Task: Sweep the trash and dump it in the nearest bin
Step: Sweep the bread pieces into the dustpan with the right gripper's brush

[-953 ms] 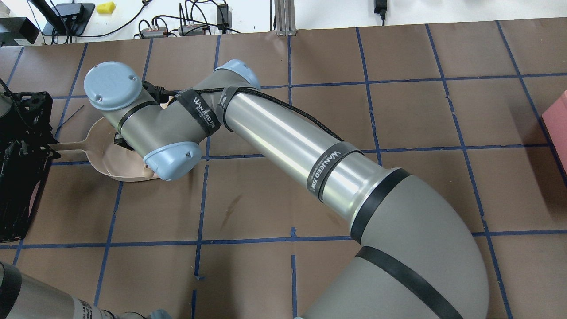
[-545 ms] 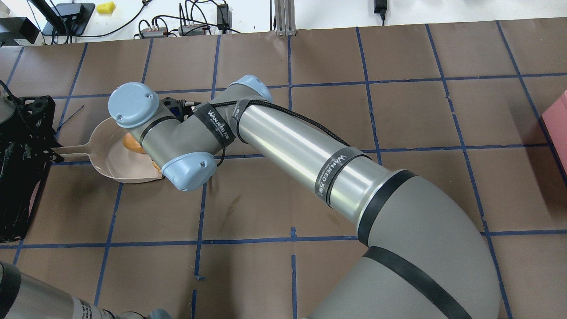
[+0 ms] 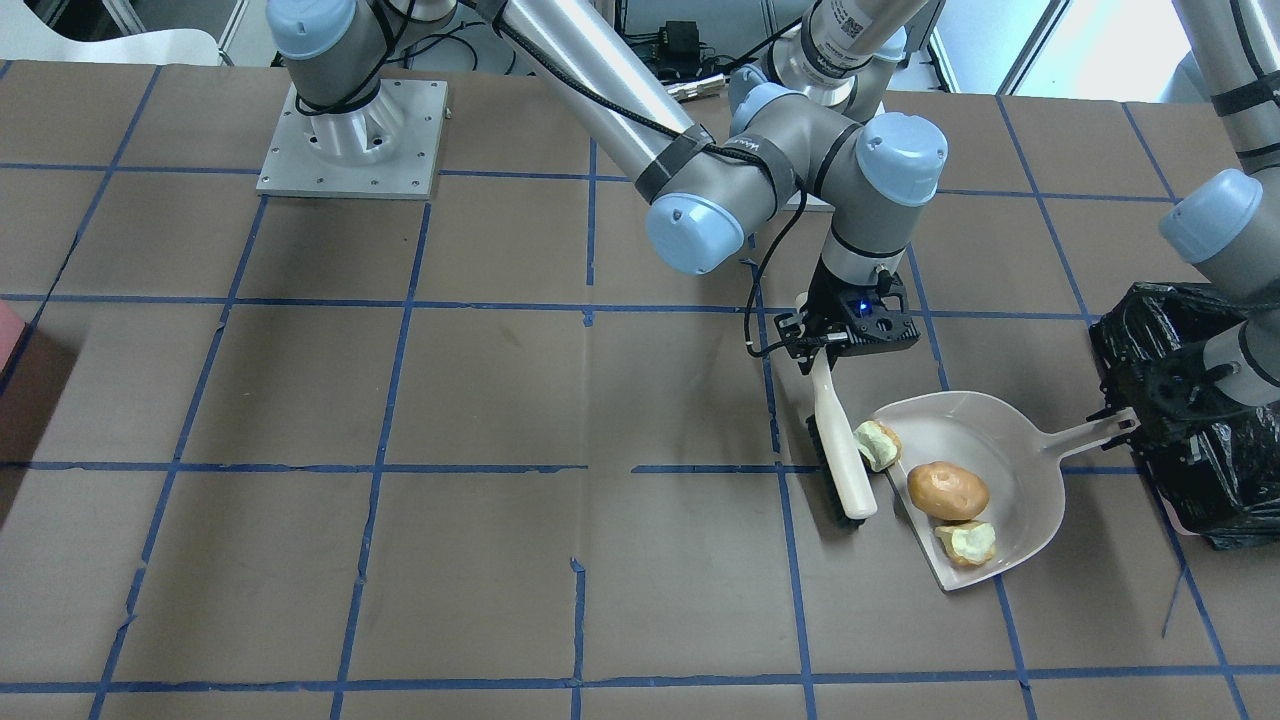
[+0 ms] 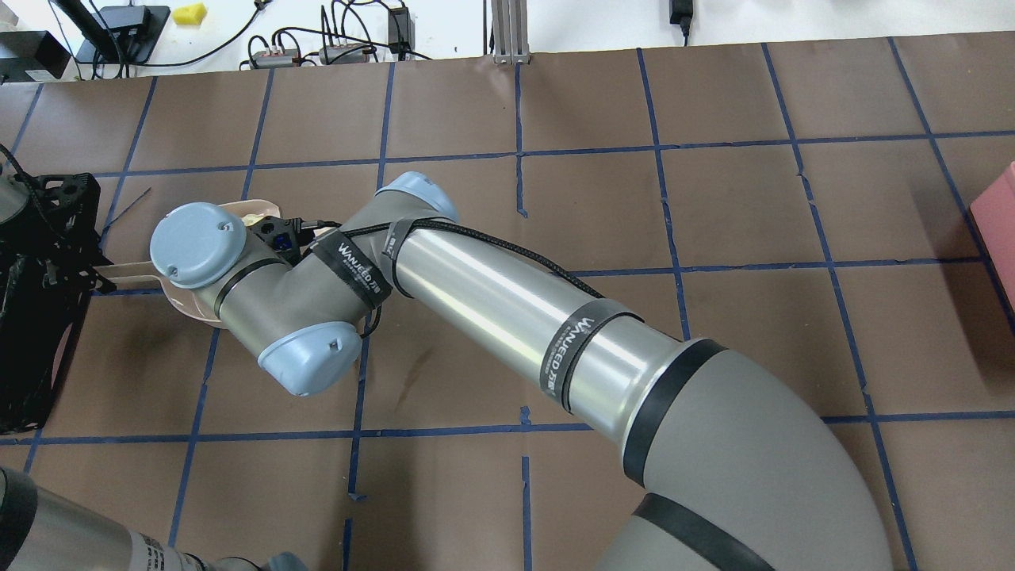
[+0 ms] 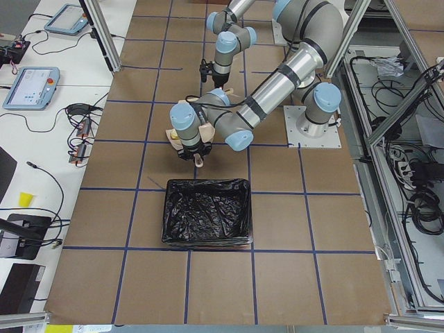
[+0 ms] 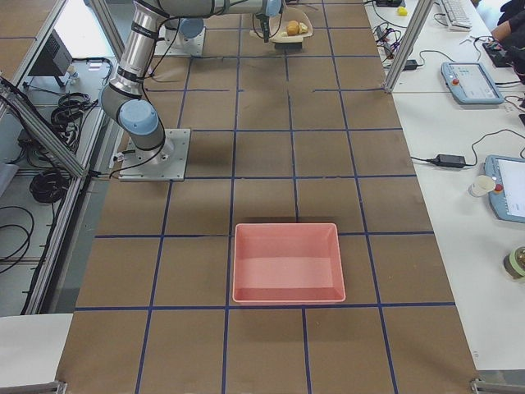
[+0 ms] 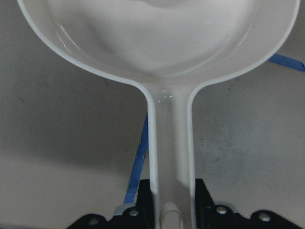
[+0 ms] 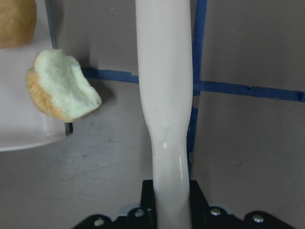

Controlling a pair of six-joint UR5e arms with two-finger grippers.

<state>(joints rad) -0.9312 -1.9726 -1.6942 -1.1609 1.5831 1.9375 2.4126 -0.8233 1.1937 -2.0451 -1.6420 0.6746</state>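
A beige dustpan (image 3: 1010, 440) lies on the table, its handle (image 7: 169, 152) held by my shut left gripper (image 3: 1125, 420), which also shows in the left wrist view (image 7: 169, 210). An oval roll (image 3: 947, 490) and a torn chunk (image 3: 968, 542) lie in the pan. A second chunk (image 3: 877, 445) sits on the pan's lip (image 8: 24, 133); in the right wrist view this chunk (image 8: 62, 86) is left of the brush. My right gripper (image 3: 822, 355) is shut on a white-handled brush (image 3: 840, 440), which stands just outside the pan's mouth. The bin (image 3: 1190, 430), lined with a black bag, is right behind the left gripper.
The right arm (image 4: 492, 293) reaches across the table and hides the pan in the overhead view. An unlined pink bin (image 6: 287, 263) stands far off toward the robot's right end, also at the overhead view's edge (image 4: 1001, 230). The black-lined bin (image 5: 207, 211) sits near the left end.
The right wrist swung out to the right, then came back left and nearer the robot. The roll that showed in the pan half a second ago is now hidden under the arm.
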